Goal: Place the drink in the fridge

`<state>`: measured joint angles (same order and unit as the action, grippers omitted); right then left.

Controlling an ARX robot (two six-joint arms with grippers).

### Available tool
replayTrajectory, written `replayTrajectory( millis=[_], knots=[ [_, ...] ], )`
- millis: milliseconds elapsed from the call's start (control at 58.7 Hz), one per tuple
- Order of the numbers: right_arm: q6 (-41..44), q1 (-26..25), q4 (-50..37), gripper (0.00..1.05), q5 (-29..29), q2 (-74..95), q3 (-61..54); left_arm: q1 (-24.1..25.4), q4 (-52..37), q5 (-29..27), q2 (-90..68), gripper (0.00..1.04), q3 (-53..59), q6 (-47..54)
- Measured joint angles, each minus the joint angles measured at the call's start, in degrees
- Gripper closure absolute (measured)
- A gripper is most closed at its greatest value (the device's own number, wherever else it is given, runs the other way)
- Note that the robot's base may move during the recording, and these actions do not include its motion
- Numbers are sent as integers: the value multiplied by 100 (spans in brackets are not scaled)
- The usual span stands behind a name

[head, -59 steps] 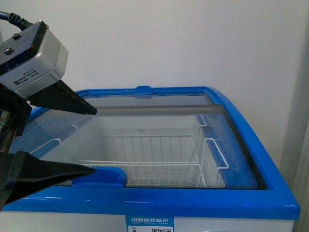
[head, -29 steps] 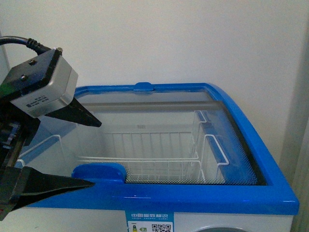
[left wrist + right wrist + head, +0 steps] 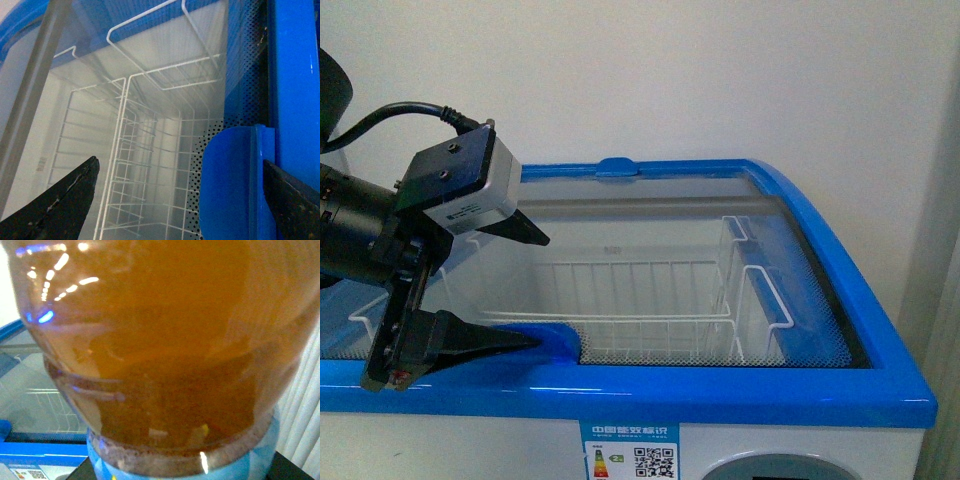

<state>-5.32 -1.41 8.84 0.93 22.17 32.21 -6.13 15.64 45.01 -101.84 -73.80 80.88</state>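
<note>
The left tool point(image 3: 538, 290) hangs over the near-left part of the fridge point(image 3: 720, 392), open. Its two black fingers point(image 3: 470, 343) are spread wide and grip nothing. The lower finger's tip lies at the blue handle point(image 3: 558, 341) of the glass lid point(image 3: 800, 300). In the left wrist view the handle sits between the fingers, just beside one and well apart from the other (whether it touches the near one I cannot tell). Beyond and below this tool, through the glass, white wire baskets point(image 3: 640, 300) hang inside the white cavity. One is straight ahead of the fingertips and another is in front of it. A black cable point(image 3: 410, 108) loops off the back of the tool's grey camera block. Below the tool, an energy label point(image 3: 630, 462) is stuck on the fridge's front face under the blue rim. A plain white wall point(image 3: 720, 80) stands behind the fridge.

The drink point(image 3: 160, 340), a clear bottle of amber liquid with a pale blue label band at one end, fills the right wrist view. Dark finger edges show on either side of that band, tight against it, so the right tool point(image 3: 185, 467) is clamped on the drink. The fridge's blue rim and glass show past the bottle, so the drink is outside the fridge, near it.
</note>
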Motion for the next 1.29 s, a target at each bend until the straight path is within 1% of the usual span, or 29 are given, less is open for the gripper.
replayTrajectory(
  millis=[119,222,358,579,665,767,818,903,988,1005,1022,1056,1073,1091,1108,1210,1227,1278,1295],
  knots=[
    [0,0,0,66,0,0,0,31,249,136,-452,8,-494,15],
    [0,0,0,66,-2,0,0,37,317,173,-879,8,-1134,0],
    [0,0,0,66,0,0,0,35,514,-7,-1569,8,-2422,52],
    [0,0,0,66,-7,0,0,0,931,-96,-2579,8,-4216,57],
    [0,0,0,66,-2,0,0,-28,962,-195,-2935,8,-4850,50],
    [0,0,0,66,2,0,0,-61,1045,-391,-3565,8,-5958,46],
    [0,0,0,66,2,0,0,-74,901,-479,-3755,8,-6271,-35],
    [0,0,0,66,0,0,0,-74,-26,-706,-3786,8,-6137,-323],
    [0,0,0,66,0,0,0,-68,-1209,-1014,-3495,8,-5412,-800],
    [0,0,0,66,7,0,0,-70,-1676,-1185,-3348,8,-5069,-1113],
    [0,0,0,66,11,0,0,-72,-1856,-1362,-3289,8,-4946,-1141],
    [0,0,0,66,9,0,0,-76,-2570,-2000,-3060,8,-4518,-1578],
    [0,0,0,66,-4,-2,0,-59,-2918,-2227,-2924,8,-4264,-1810],
    [0,0,0,66,-9,-2,0,-46,-3071,-2365,-2846,8,-4133,-1864],
    [0,2,0,66,-11,-2,0,-26,-3338,-2632,-2684,8,-3866,-2103],
    [0,-2,0,66,11,0,0,61,-3995,-3209,-2052,8,-2959,-2903],
    [0,-4,0,66,15,0,0,101,-4127,-3348,-1810,8,-2638,-3161],
    [0,-4,0,66,17,0,0,155,-4177,-3560,-1403,8,-2151,-3550],
    [0,-4,0,66,20,0,0,197,-4175,-3679,-1115,8,-1808,-3744]
  ],
)
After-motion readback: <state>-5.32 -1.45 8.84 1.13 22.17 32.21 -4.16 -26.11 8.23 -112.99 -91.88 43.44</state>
